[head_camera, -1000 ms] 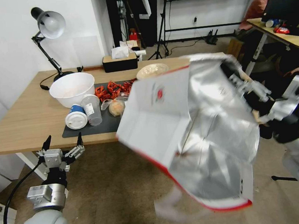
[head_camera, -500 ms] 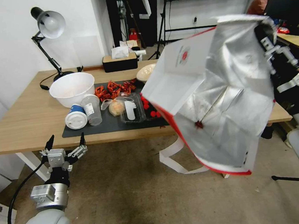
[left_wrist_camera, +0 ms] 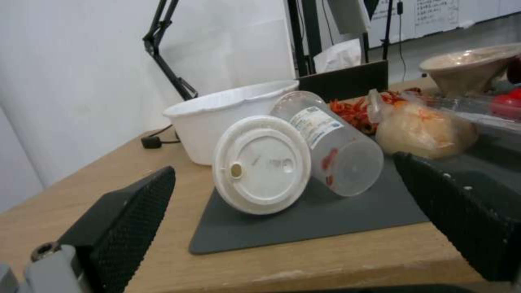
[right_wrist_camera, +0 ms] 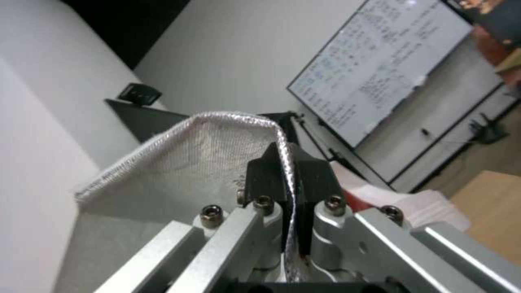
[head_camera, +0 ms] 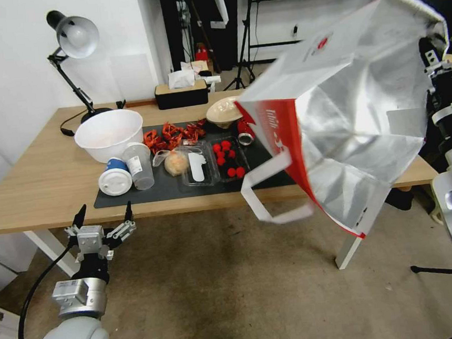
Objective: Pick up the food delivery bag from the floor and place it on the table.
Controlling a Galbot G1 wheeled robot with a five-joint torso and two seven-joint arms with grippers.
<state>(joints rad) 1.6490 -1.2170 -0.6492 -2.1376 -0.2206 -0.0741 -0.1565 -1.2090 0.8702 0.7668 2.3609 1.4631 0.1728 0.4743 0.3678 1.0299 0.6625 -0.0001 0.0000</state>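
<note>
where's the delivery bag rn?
Head view, right side: the food delivery bag hangs tilted in the air over the table's right end, its rim pinched in the right hand.

Light-wood table (head_camera: 37, 186) on white legs — dark grey mat (head_camera: 164, 188) on top. Also desk lamp (head_camera: 75, 40), tissue box (head_camera: 181, 95).

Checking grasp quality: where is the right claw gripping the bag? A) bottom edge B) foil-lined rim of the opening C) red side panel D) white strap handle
B: in the right wrist view the right claw is pinched shut on the stitched foil rim of the food delivery bag; its strap handle hangs free.
</note>
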